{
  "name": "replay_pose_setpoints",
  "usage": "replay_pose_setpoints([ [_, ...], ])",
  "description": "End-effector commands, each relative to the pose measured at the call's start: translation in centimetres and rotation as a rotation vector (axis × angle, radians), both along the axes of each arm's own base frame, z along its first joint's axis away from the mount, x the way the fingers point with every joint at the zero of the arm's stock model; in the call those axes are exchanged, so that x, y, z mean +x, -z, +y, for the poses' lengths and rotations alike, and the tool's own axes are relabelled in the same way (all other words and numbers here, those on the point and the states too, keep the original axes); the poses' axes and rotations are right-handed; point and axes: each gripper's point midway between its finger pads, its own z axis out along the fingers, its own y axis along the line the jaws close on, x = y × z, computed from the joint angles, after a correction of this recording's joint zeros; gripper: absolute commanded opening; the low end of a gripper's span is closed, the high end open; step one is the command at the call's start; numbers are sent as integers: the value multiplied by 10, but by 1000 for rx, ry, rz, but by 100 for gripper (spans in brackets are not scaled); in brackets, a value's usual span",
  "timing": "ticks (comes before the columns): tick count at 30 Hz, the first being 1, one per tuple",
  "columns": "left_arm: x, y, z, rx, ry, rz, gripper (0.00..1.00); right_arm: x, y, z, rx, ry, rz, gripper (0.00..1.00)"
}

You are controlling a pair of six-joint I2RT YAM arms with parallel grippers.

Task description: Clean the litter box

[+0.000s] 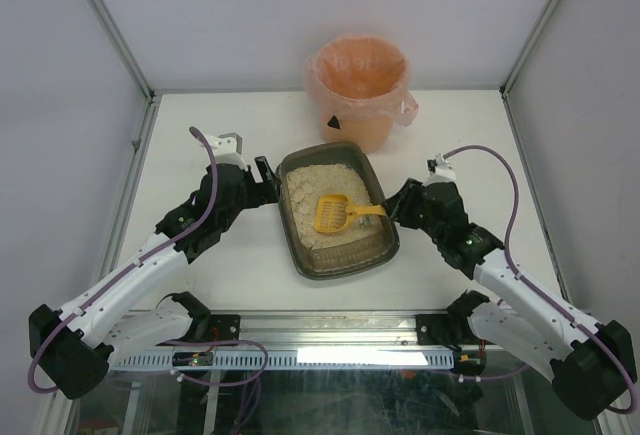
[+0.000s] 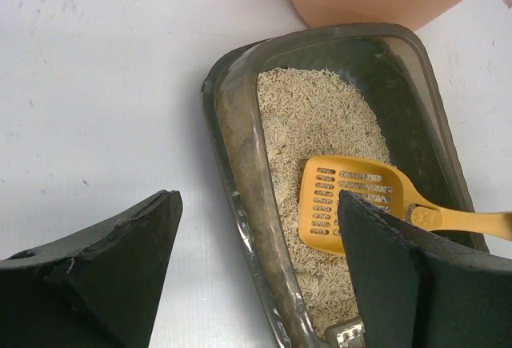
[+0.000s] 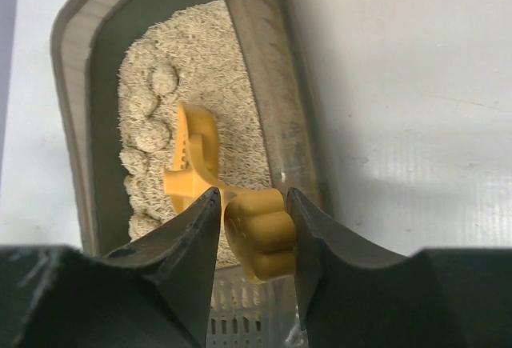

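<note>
You are looking down on a white table (image 1: 470,155) with two robot arms reaching in from the near edge. The litter box (image 1: 345,269) is sitting in the middle of the table, between the two arms. Its long axis is running away from the arm bases toward an orange-pink bag-lined bucket (image 1: 365,127), which is standing just beyond the box's far end.

A yellow slotted scoop (image 1: 332,213) is lying on the litter, set crosswise to the box. Its blade is pointing toward the left arm and its handle is reaching out over the right rim. That makes the right arm the nearer one for any move with the scoop.

The right gripper (image 3: 252,202) is sitting at the handle's end, with one finger on each side of it. The gap is barely wider than the handle, and you cannot tell whether the fingers are pressing on it or merely flanking it.

The left gripper (image 2: 258,204) is spread wide and holding nothing. It is held up just outside the box's left rim, with neither finger over the litter.

Rounded clumps (image 3: 152,134) are showing in the litter on the far side of the blade from the right gripper.
</note>
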Motion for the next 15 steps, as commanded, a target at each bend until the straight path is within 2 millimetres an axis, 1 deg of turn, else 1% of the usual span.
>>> replay_pose_setpoints([
  [1,5,-19,0,-46,-16,-61,82,7,-26,-17,-66,56,-81,42],
  [7,6,-20,3,-43,-32,-67,82,4,-43,-33,-153,61,-132,44],
  [9,6,-24,5,-44,-38,-75,82,4,-49,-40,-199,59,-153,44],
  [13,5,-30,13,-43,-67,-96,83,2,-65,-64,-308,114,-182,46],
  [15,5,-34,16,-42,-79,-110,84,1,-78,-75,-342,140,-213,48],
])
